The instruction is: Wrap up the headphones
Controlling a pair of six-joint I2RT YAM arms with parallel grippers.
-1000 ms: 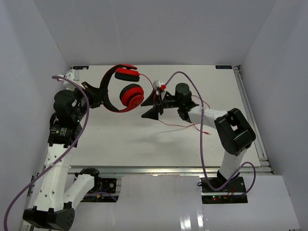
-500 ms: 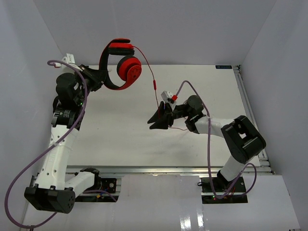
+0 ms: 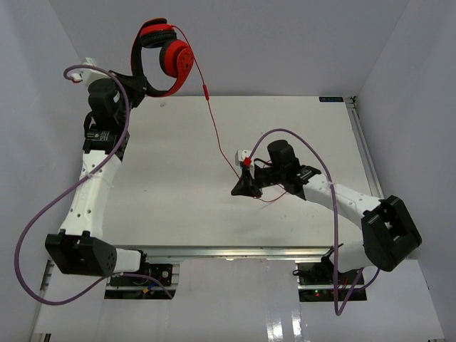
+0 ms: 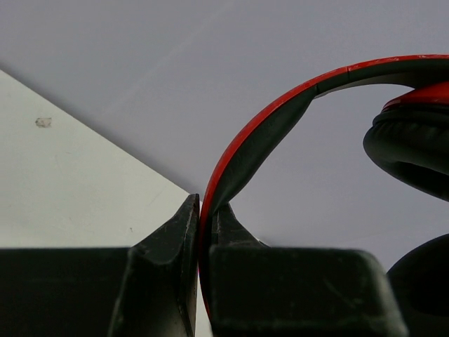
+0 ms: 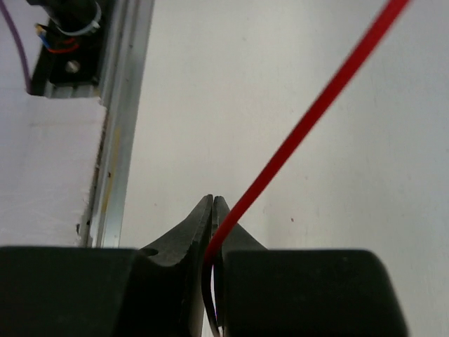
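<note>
The red headphones (image 3: 171, 60) with black headband and ear pads hang in the air at the far left, above the table's back edge. My left gripper (image 3: 137, 84) is shut on the headband (image 4: 280, 119), which arcs up from between the fingers in the left wrist view. The thin red cord (image 3: 214, 117) runs from the cups down and right to my right gripper (image 3: 246, 187), which is shut on the cord (image 5: 302, 133) above the table's middle. A small inline piece (image 3: 206, 92) sits on the cord. The cord's tail (image 3: 274, 197) lies on the table by the right gripper.
The white table (image 3: 178, 178) has a metal rail (image 3: 235, 251) along its near edge and white walls on the left, back and right. Purple arm cables (image 3: 43, 214) loop beside both arms.
</note>
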